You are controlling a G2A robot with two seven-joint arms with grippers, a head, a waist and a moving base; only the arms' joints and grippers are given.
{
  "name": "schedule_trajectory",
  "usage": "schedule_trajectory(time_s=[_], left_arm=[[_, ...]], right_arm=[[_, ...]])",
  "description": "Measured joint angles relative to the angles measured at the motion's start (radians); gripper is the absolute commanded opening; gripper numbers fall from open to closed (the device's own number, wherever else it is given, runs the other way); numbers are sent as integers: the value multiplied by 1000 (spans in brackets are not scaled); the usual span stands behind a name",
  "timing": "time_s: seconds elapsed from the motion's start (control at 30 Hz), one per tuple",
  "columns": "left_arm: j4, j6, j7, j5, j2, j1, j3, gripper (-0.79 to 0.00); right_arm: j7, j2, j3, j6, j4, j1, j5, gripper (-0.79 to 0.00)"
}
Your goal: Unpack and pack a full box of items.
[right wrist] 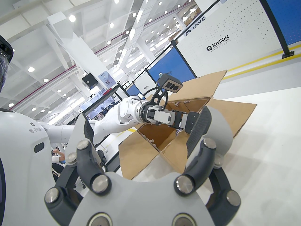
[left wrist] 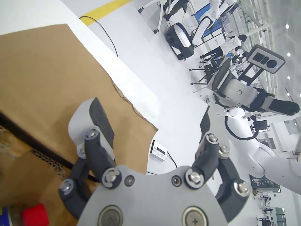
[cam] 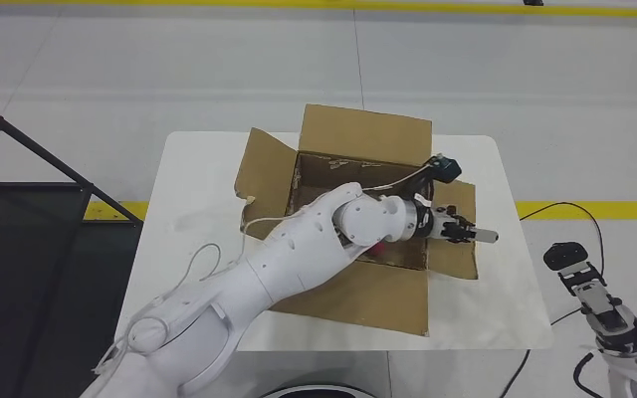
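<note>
Worktop [cam: 199, 179]: white, carrying one cardboard box [cam: 363, 124] at its middle. All four flaps of the box are folded outward. The far flap lies toward the worktop's far edge and the near flap toward its near edge. The right flap has a ragged, torn end.

Box contents: the left wrist view shows a red block-shaped item [left wrist: 35, 214] inside, low against the inner wall. Beside it is part of a blue and yellow item [left wrist: 3, 212]. What either item is cannot be told. The arm covers most of the interior in the top view.

Left arm: it crosses the open box from the near left corner of the worktop toward the right edge. The left pincer [left wrist: 152, 121] hangs over the box's right flap. It is released, its pads [left wrist: 103, 123] spread wide with nothing between them. Whether it touches the flap cannot be told.

Right arm: it stands off the worktop, beyond the right edge and level with the near right corner. The right pincer [right wrist: 144, 116] is held in the air facing the box. It is also released and carries nothing, well apart from the box.

Floor: a black cable [cam: 557, 209] runs past the worktop's right edge.
</note>
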Motion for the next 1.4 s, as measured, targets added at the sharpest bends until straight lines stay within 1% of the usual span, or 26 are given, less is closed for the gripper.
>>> schedule_trajectory(time_s=[0.23,0.37,0.5,0.6,0.7,0.8,0.83,0.9,0.93,1.0,1.03,1.13,1.23,1.3,1.4], left_arm=[[51,3,-10,11,-32,-13,3,0],[60,-10,-11,15,-43,-17,-8,0],[33,-37,-6,25,-38,-19,-42,0],[-29,-53,-9,57,-19,-11,-86,0],[-130,-47,-29,99,17,23,-155,0],[-281,-26,-70,148,66,92,-258,0],[-354,-15,-88,173,88,130,-308,0],[-472,3,-119,209,119,198,-389,0],[-552,14,-140,229,139,249,-447,0],[-670,26,-170,257,165,327,-531,0],[-742,32,-189,272,179,378,-585,0],[-898,33,-228,276,207,491,-708,0],[-1015,23,-257,274,227,583,-815,0],[-1066,18,-269,271,238,632,-876,0],[-1130,6,-275,253,254,717,-992,0]], right_arm=[[0,0,0,0,0,0,0,0],[0,0,0,0,0,0,0,0],[-13,0,4,14,-13,3,-15,0],[-39,0,23,47,-48,6,-63,0],[-34,4,38,86,-78,13,-88,0],[23,15,47,142,-98,31,-86,0],[58,21,51,169,-102,43,-81,0],[113,31,56,210,-105,64,-70,0],[148,37,59,238,-108,81,-65,0],[188,45,61,270,-122,106,-65,0],[205,49,63,285,-138,121,-75,0],[212,56,65,320,-200,150,-134,0],[204,63,56,382,-287,182,-224,0],[203,67,38,427,-340,208,-279,0],[233,79,-29,509,-409,270,-348,0]])
